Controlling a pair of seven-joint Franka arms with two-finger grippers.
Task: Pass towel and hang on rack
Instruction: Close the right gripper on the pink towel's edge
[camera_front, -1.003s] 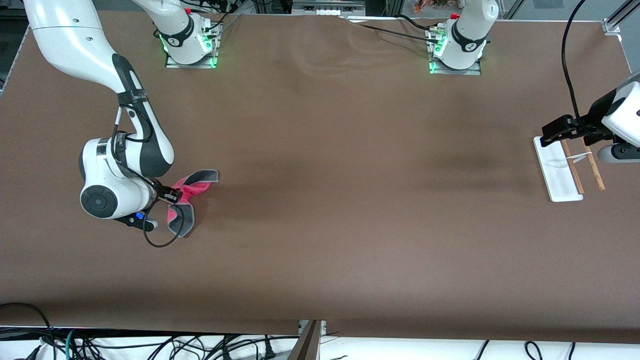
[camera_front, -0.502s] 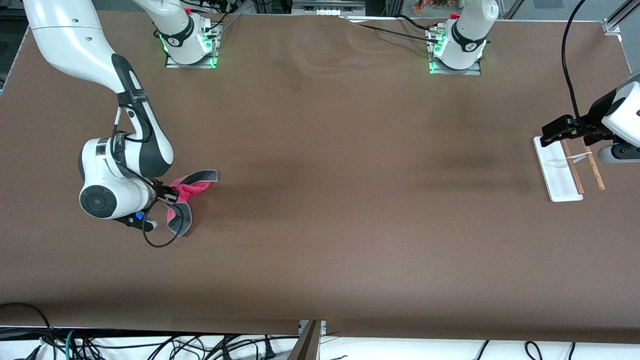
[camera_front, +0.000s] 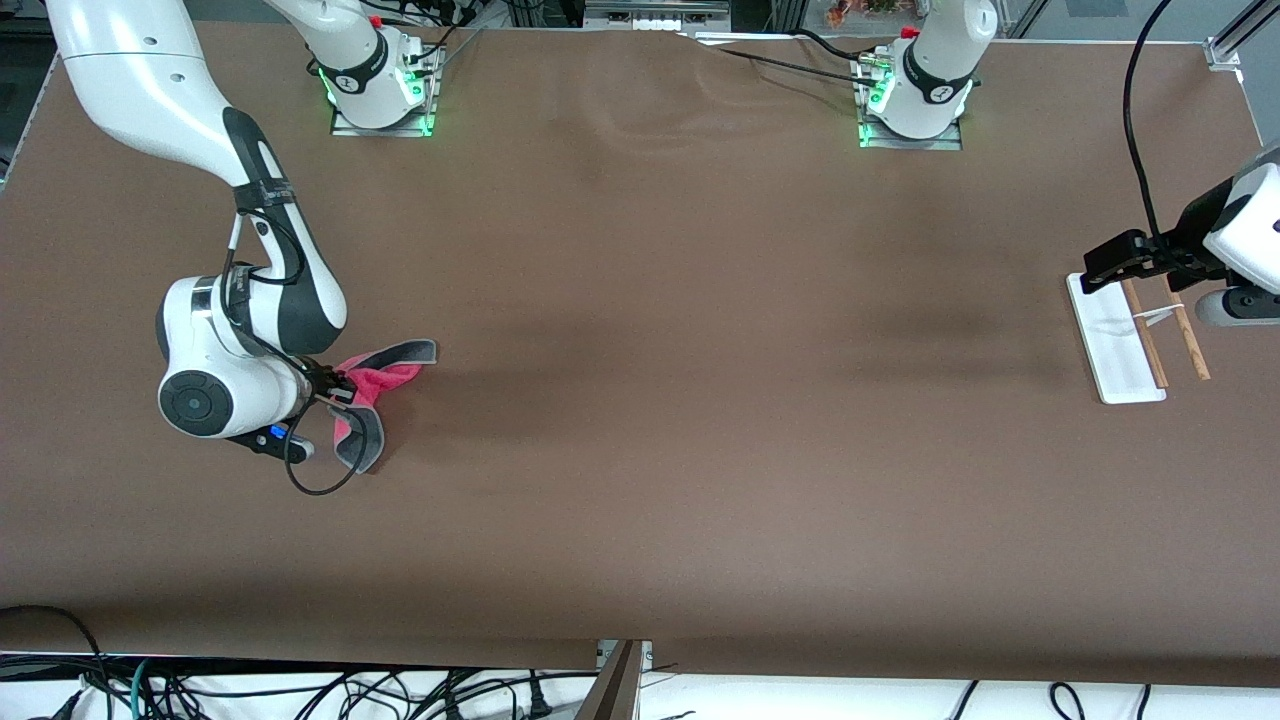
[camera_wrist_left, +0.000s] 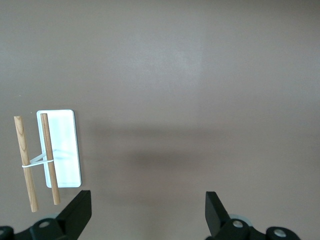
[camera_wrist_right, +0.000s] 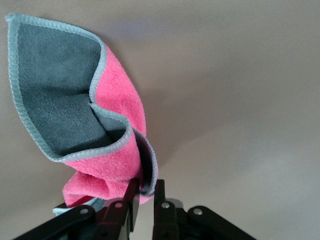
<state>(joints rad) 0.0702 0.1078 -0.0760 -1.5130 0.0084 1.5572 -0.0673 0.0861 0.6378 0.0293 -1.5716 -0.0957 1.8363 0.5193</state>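
Observation:
The towel (camera_front: 372, 392) is pink-red and dark grey with grey edging, bunched at the right arm's end of the table. My right gripper (camera_front: 338, 387) is shut on a fold of it; in the right wrist view the towel (camera_wrist_right: 95, 130) stands up from the closed gripper (camera_wrist_right: 145, 192). The rack (camera_front: 1118, 340), a white base with two light-brown rods, stands at the left arm's end of the table. My left gripper (camera_front: 1105, 265) hovers over the rack's end toward the robots' bases, open and empty. The left wrist view shows the rack (camera_wrist_left: 55, 150) beside my open left gripper (camera_wrist_left: 147, 212).
The brown table (camera_front: 680, 400) stretches bare between the towel and the rack. The two arm bases (camera_front: 380, 90) stand at the edge farthest from the front camera. Cables hang below the table's near edge (camera_front: 300, 690).

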